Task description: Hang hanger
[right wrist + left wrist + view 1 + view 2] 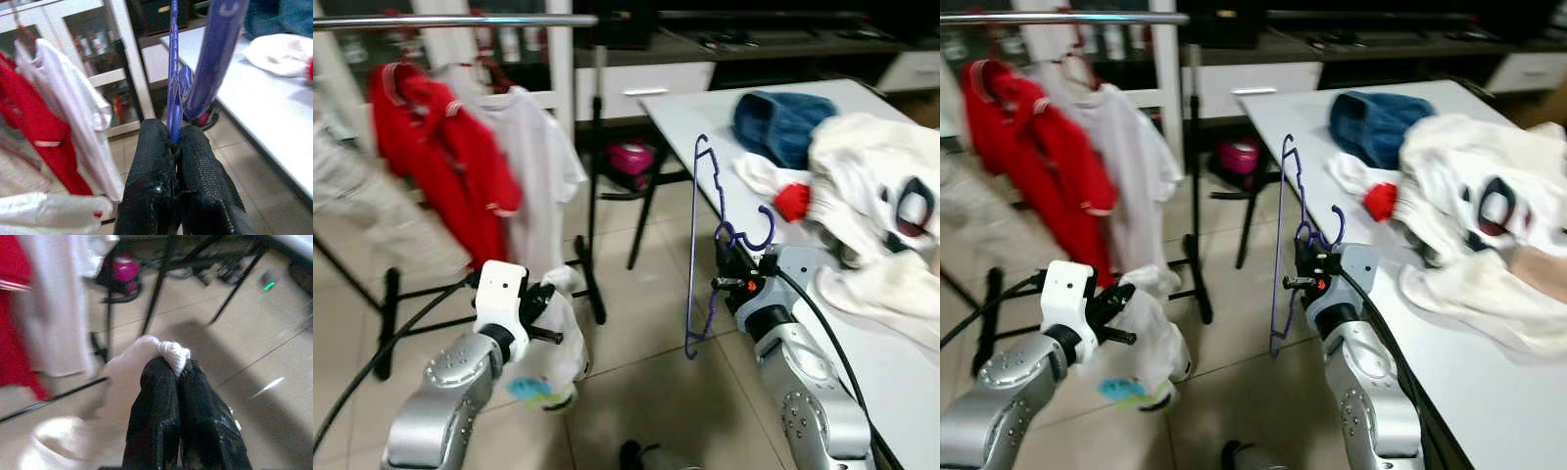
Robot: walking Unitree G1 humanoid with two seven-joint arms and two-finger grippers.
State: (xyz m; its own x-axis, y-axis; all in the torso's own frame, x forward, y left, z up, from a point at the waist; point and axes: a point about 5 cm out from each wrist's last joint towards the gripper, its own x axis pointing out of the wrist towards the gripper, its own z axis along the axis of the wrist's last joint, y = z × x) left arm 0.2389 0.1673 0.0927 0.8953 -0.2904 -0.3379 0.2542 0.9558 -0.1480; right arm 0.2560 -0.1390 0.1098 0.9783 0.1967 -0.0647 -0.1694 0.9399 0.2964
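The right claw (175, 139) is being kept closed tight on a purple plastic hanger (703, 245), the two black fingers (151, 161) pressed together with the hanger's thin frame pinched between their tips. The hanger is being held upright and edge-on in the air, just beside the near edge of the white surface (705, 117), with its hook (749, 235) curling over next to the claw and its long frame reaching both above and below the grip.

The left claw (175, 367) is being held clamped on a bunched white garment (558, 338), a knot of cloth being squeezed between its closed fingertips (159, 382). The garment is being left to dangle from the claw above the tiled floor (646, 372).

Beyond the left arm, a red shirt (440, 162) and a white T-shirt (543, 162) are being carried on hangers from the metal rail (450, 20) of a black clothes rack (597, 196). A pink object (628, 157) is being seen on the floor under the surface. On the surface itself, a blue denim piece (778, 122) and a heap of white clothing (881, 206) with a red patch (793, 201) are being left piled.
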